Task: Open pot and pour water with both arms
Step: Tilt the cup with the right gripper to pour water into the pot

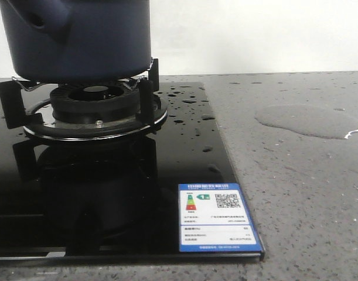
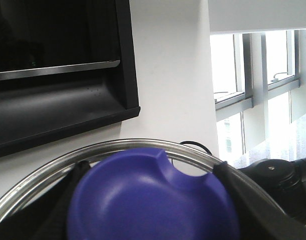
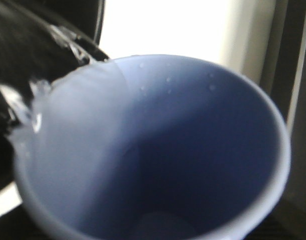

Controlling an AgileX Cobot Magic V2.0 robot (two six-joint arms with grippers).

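Right gripper's jaws aren't visible, cup tipped, water spilling toward pot on hob's back-left corner; next, finish pouring steadily.

White wall, bright windows

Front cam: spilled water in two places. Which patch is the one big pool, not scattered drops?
The puddle on the grey countertop, right of the black cooktop. It is one flat continuous sheet. The water on the cooktop glass is only separate small droplets beside the burner.
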